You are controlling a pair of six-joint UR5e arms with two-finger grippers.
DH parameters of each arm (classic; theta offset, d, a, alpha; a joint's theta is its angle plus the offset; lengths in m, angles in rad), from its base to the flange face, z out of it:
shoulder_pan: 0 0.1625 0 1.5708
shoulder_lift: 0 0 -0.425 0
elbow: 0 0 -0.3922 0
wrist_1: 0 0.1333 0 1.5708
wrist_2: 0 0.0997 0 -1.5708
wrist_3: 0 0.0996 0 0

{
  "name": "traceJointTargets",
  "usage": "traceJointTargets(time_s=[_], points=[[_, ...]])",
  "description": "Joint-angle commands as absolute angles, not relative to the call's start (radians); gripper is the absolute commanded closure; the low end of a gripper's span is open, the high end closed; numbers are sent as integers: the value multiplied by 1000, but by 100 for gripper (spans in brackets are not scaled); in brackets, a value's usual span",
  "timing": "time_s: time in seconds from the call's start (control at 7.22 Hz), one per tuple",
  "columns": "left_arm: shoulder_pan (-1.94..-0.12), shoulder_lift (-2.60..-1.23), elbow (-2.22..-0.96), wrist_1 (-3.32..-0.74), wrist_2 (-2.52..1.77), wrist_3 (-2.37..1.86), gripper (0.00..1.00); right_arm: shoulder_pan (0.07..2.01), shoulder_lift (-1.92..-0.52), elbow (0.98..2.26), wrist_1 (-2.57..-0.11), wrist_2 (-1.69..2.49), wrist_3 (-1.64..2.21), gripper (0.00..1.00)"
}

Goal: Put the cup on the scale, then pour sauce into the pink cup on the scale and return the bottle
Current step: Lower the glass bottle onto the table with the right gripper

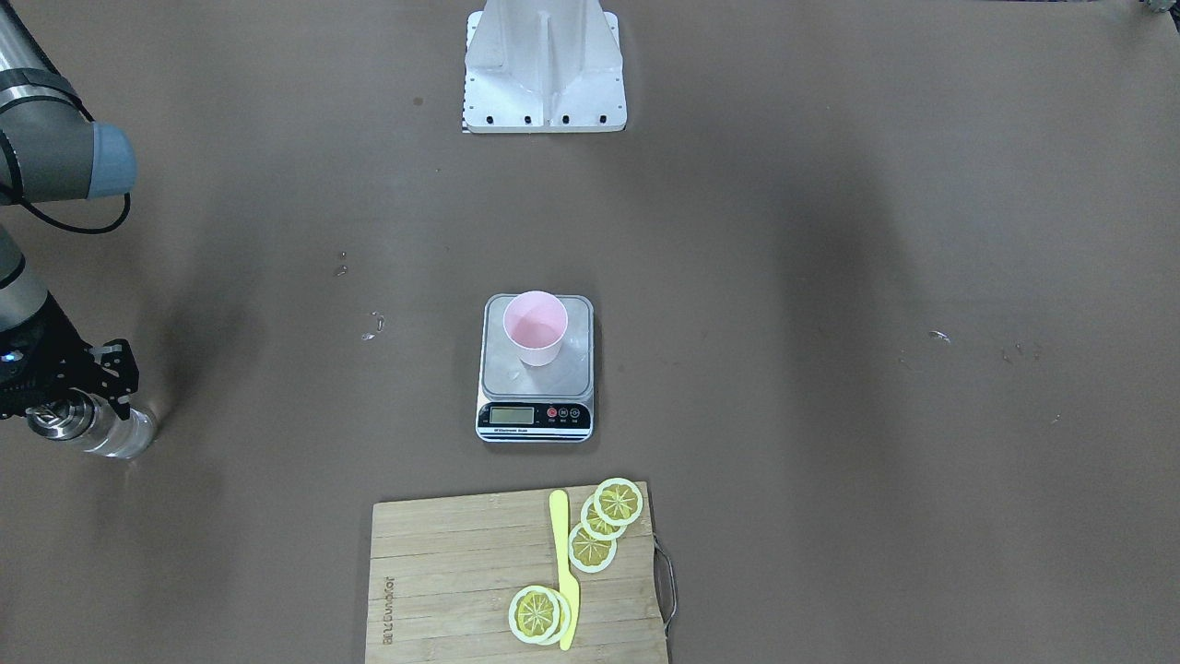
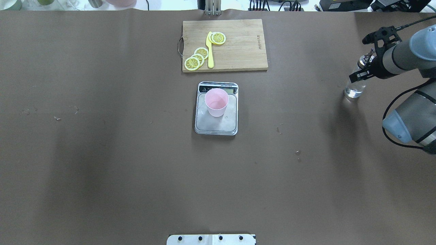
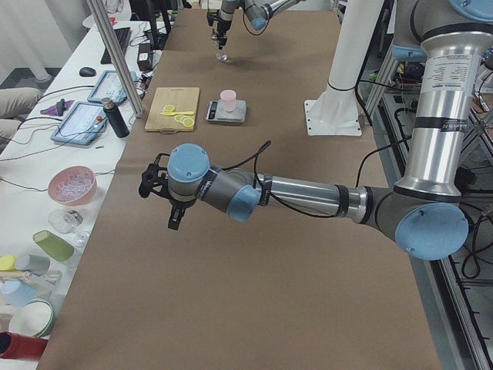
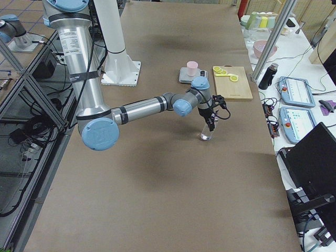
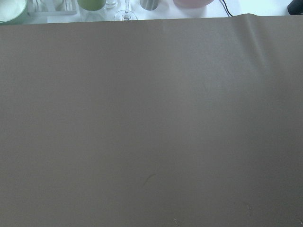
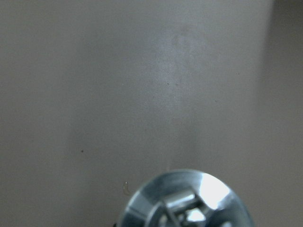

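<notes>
— Where's the bottle [image 2: 354, 90]?
— Between the right jaws, held above the bench [image 2: 102, 153]. Pinching it? Yes.
— The cup [image 2: 216, 102]?
— Far from them, on the scale [image 2: 218, 126]. Best keep the bottle straight.

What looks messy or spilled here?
Small shiny specks, like droplets, dot the table on both sides of the scale. What they are is unclear. The cup stands upright on the scale, and nothing else looks odd.

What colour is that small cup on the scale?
The small tapered cup is pale pink; clearest in front-facing view.
</notes>
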State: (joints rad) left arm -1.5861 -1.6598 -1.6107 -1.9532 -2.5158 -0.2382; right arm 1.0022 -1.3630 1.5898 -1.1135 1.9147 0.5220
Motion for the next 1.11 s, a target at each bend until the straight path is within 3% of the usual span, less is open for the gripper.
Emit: traceJointTargets(time_s=[0.0,0.97], points=[[-1586,-1660,-1611,-1954,-2516,-239,3,996,-1362,1558,-1058,1911,525,100],[-1586,-1660,-1612,-1954,-2516,-239,3,999,-1367,1585,-1057,1956,522,100]])
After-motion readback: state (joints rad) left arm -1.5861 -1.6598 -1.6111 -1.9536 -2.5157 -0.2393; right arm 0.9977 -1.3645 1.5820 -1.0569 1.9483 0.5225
